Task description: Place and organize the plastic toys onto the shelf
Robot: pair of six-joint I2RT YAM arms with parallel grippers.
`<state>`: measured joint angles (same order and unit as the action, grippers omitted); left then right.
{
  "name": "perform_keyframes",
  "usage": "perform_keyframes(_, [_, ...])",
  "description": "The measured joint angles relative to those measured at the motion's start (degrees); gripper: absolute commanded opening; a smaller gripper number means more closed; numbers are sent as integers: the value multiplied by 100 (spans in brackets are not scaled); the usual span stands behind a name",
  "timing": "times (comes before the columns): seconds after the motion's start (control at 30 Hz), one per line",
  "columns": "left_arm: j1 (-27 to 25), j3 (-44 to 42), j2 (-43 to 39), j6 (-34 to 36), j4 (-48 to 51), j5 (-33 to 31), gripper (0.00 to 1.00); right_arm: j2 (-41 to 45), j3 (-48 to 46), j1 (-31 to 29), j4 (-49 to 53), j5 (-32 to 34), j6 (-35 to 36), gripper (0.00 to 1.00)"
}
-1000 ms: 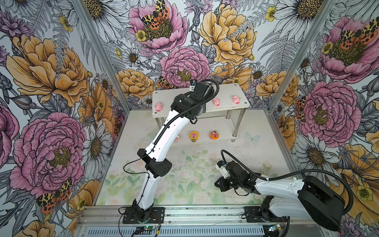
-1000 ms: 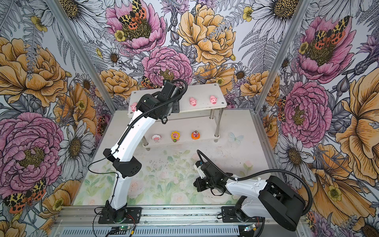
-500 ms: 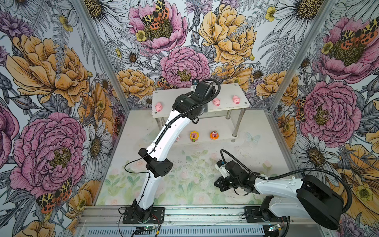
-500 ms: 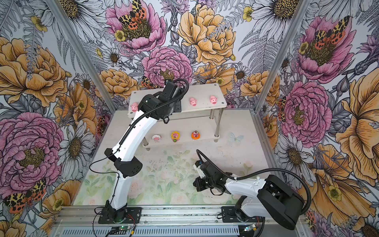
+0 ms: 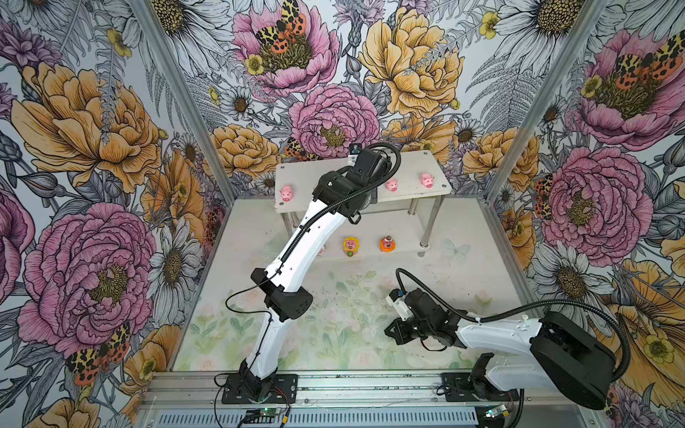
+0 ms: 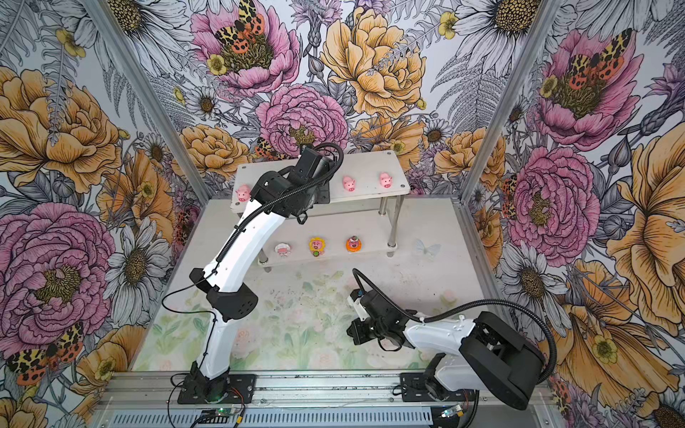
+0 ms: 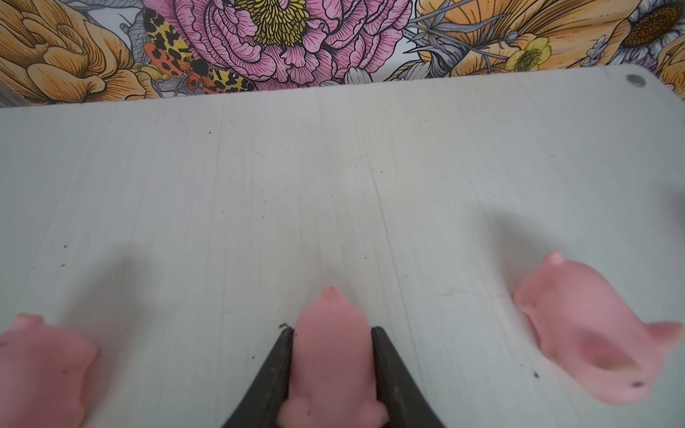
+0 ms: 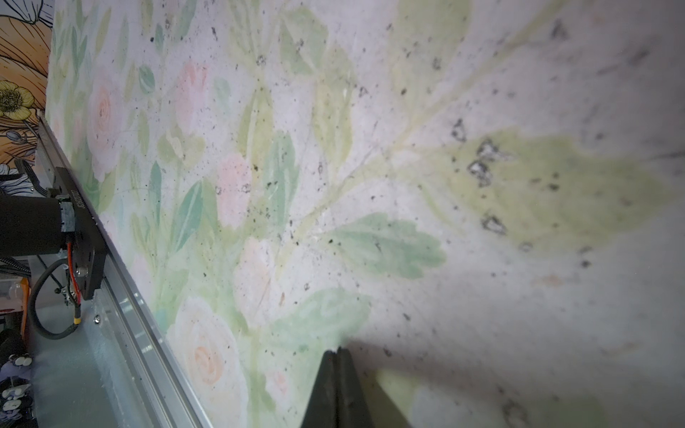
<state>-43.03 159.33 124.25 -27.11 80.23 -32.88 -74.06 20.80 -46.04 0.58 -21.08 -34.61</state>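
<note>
The shelf (image 5: 409, 165) (image 6: 367, 163) stands at the back wall. My left gripper (image 7: 331, 329) is shut on a tiny pink pig (image 7: 331, 355), low over the white top tier (image 7: 333, 166). I cannot tell whether the pig touches the board. One pink pig (image 7: 40, 367) lies on one side of it and another pink pig (image 7: 589, 333) on the other. In both top views more pigs (image 5: 286, 192) (image 5: 391, 184) (image 6: 385, 180) sit on the top tier. The lower tier holds the white-hooded figure (image 6: 283, 248), the sunflower figure (image 5: 350, 245) and the orange figure (image 5: 387, 244). My right gripper (image 8: 337, 350) (image 5: 390, 329) is shut and empty, just above the mat.
The left arm's wrist (image 5: 365, 174) covers the middle of the top tier in both top views. Metal legs (image 5: 430, 222) hold the tiers apart. The floral mat (image 5: 344, 326) covers the floor, with the aluminium rail (image 5: 370, 385) along its front edge.
The left wrist has edged slightly to the right over the top tier, still shut on the pig. The right arm has shifted slightly to the left.
</note>
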Motion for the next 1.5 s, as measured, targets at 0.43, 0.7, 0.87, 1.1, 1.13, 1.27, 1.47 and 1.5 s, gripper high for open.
perform_keyframes(0.43, [2, 0, 0, 0, -52, 39, 64, 0, 0, 0, 0, 0, 0, 0])
perform_keyframes(0.7, [-26, 0, -44, 28, -52, 9, 86, 501, -79, 0, 122, 87, 24, 0])
perform_keyframes(0.87, [-214, -81, -459, 142, -37, -223, 99, 1947, -317, 0, 337, 483, 151, 3])
perform_keyframes(1.1, [-1130, -800, -1899, 339, -81, -1099, 99, 3484, -496, 0, 881, 1178, 249, 16])
perform_keyframes(1.13, [-1296, -981, -2135, 350, -81, -1261, 99, 3591, -494, 0, 977, 1266, 260, 18])
perform_keyframes(1.27, [-2131, -2048, -3169, 299, -129, -2052, 99, 3864, -426, 0, 1534, 1609, 310, 27])
perform_keyframes(1.47, [-3298, -4496, -4548, -308, -192, -3300, 99, 4035, 256, 0, 2369, 2216, 444, 100])
perform_keyframes(1.5, [-3488, -5010, -4793, -490, -190, -3510, 99, 4070, 415, 0, 2465, 2387, 498, 100])
